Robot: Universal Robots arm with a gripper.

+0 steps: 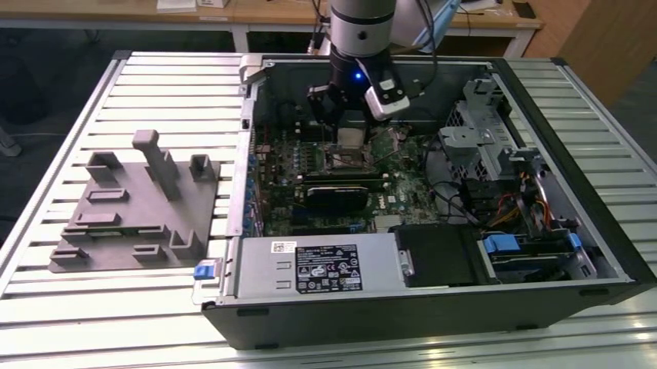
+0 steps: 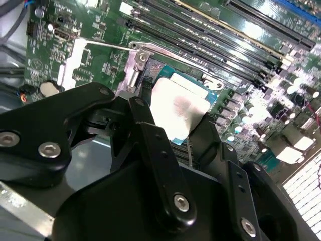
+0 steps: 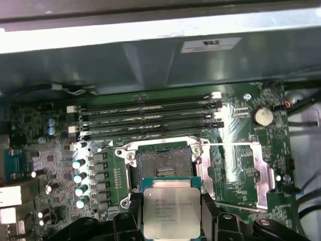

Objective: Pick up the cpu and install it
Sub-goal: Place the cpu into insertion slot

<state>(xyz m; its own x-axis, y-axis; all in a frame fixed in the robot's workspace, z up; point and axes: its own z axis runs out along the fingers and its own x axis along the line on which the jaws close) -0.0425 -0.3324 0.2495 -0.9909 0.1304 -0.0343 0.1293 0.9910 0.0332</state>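
jaws are clamping the small flat square cpu with the silver-grey metal top by two opposite edges, opened only to its width. the cpu is hanging level just above the square metal-framed socket with the dark centre, seemingly a little off centre and not seated. the socket's metal hold-down plate is lying open beside it.

judgement: squaring chip edges to the frame and lowering flat and gently is mattering most here.

the open black computer case on the slatted metal counter is housing the green motherboard and a silver-grey power supply.
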